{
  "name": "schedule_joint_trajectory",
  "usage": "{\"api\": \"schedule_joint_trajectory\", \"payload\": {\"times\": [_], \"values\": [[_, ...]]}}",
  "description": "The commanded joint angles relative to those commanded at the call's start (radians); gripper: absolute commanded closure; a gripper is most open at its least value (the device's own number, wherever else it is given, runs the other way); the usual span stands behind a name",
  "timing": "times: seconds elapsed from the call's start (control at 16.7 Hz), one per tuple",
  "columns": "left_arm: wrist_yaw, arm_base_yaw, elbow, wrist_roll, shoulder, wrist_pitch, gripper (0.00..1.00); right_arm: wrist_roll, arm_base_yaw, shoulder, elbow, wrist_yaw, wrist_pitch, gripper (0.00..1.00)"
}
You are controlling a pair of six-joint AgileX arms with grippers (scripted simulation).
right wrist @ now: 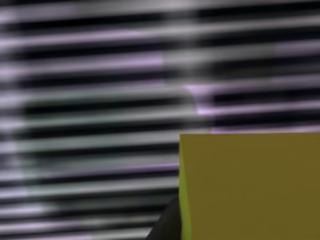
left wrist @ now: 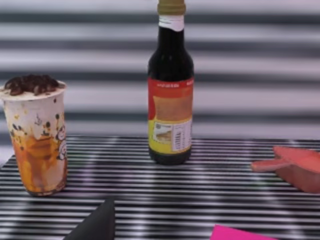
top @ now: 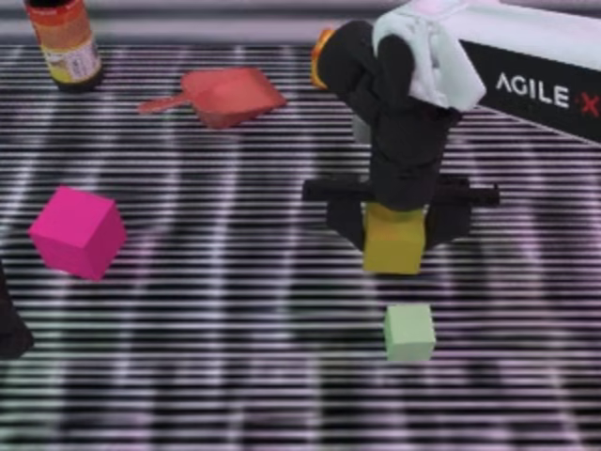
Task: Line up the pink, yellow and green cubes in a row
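Note:
The yellow cube (top: pixel 394 241) sits right of the table's middle, between the two black fingers of my right gripper (top: pixel 395 224), which is shut on it. In the right wrist view the yellow cube (right wrist: pixel 250 185) fills the near corner, with one finger (right wrist: pixel 167 226) pressed against its side. The small green cube (top: pixel 409 332) lies just in front of it, apart and free. The pink cube (top: pixel 78 232) stands tilted at the left; one corner of it (left wrist: pixel 240 234) shows in the left wrist view. My left gripper (top: pixel 9 329) is parked at the left edge, open and empty.
A dark sauce bottle (top: pixel 64 42) stands at the back left, and a red scoop (top: pixel 225 94) lies to its right. An orange item (top: pixel 322 47) peeks out behind the right arm. The left wrist view also shows a printed drink cup (left wrist: pixel 36 135) near the bottle (left wrist: pixel 170 100).

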Motion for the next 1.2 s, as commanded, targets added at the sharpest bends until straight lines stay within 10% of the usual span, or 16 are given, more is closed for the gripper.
{"api": "schedule_joint_trajectory", "payload": {"times": [0.3, 1.2], "values": [[0.0, 0.0, 0.0, 0.0, 0.0, 0.0, 0.0, 0.111, 0.178, -0.119, -0.158, 0.003, 0.045, 1.0], [0.0, 0.0, 0.0, 0.0, 0.0, 0.0, 0.0, 0.116, 0.183, -0.035, -0.317, 0.004, 0.289, 1.0]]}}
